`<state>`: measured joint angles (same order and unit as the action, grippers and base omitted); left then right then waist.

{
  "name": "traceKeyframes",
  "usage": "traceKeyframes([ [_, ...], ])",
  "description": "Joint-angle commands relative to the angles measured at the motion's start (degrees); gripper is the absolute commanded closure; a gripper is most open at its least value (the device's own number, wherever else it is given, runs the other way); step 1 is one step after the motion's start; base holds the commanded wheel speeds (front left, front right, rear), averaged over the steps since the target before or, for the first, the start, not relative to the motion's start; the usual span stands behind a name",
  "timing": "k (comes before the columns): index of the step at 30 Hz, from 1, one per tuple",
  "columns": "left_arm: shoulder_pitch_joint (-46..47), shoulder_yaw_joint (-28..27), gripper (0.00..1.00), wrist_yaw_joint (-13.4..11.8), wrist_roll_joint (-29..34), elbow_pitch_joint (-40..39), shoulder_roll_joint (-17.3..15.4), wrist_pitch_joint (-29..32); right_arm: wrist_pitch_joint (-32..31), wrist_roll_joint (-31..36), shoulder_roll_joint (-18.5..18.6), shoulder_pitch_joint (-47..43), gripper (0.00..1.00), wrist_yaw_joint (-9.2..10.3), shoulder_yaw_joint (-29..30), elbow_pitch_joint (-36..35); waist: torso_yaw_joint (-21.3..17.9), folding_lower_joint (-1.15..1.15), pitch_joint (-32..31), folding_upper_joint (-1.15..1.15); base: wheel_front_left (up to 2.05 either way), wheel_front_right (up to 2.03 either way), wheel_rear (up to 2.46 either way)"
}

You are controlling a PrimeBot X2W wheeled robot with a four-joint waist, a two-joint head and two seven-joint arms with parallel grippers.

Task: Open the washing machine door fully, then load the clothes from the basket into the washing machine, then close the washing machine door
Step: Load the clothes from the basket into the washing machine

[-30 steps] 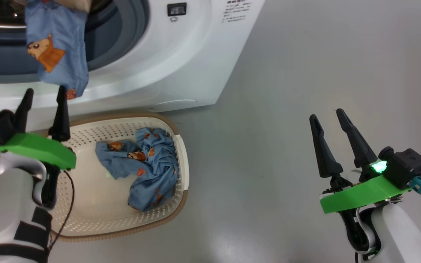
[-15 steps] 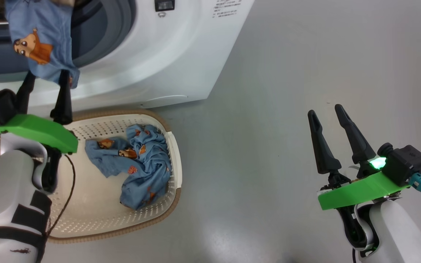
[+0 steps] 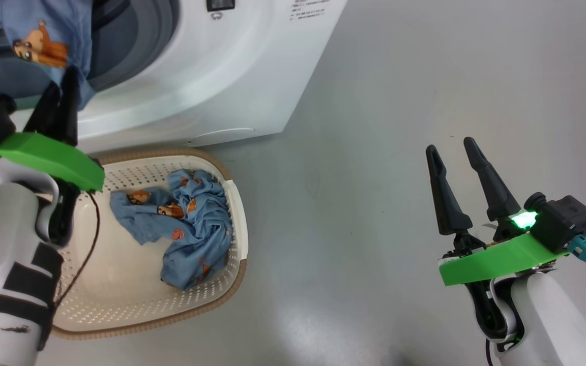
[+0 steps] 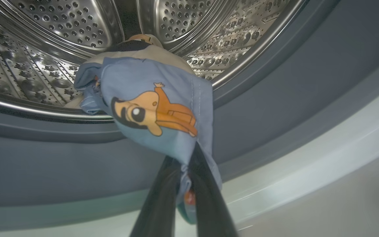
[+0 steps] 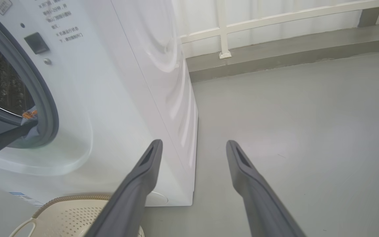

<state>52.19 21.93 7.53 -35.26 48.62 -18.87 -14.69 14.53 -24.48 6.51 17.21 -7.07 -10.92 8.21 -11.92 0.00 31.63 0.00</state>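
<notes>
1. left gripper (image 3: 63, 86), upper left of head view: jaws pinched narrow on the hem of a blue garment (image 4: 156, 98).
2. garment hangs over the grey door seal (image 4: 275, 98), top end inside the drum (image 4: 61, 26) of the washing machine (image 3: 211, 76).
3. basket (image 3: 238, 218), lower left, just below the machine front; more blue clothes (image 3: 191, 229) bunched at its right side.
4. right gripper (image 3: 449, 146), lower right: jaws wide apart, holding nothing, above bare floor (image 3: 374, 101).

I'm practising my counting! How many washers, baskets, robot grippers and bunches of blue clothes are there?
Washer: 1
Basket: 1
Grippers: 2, the left gripper and the right gripper
Blue clothes: 2 bunches, one pinched by the left gripper at the washer's mouth, one in the basket
Total: 6
</notes>
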Motion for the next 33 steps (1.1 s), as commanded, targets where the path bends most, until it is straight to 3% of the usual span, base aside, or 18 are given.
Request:
traceKeyframes([
  [1,1.1,-1.3,1.0,0.0,-0.1,-1.4,-2.8,-0.3,0.5,0.4,-0.1,-0.1,0.0,-0.42,-1.0,-1.4,0.0,0.0,0.0,0.0,0.0,0.0,0.0],
  [14,8.8,-4.0,1.0,-1.0,5.4,1.0,-5.1,-0.3,0.5,0.2,-1.0,0.8,0.0,-0.42,-1.7,-1.6,-0.8,0.0,2.1,0.0,0.0,0.0,0.0],
  [33,29.0,-0.5,1.0,-5.8,11.3,17.6,-6.0,0.5,0.5,-0.5,-3.0,3.5,0.0,-0.42,-4.6,-1.5,-5.9,0.0,7.7,0.0,0.0,0.0,0.0],
])
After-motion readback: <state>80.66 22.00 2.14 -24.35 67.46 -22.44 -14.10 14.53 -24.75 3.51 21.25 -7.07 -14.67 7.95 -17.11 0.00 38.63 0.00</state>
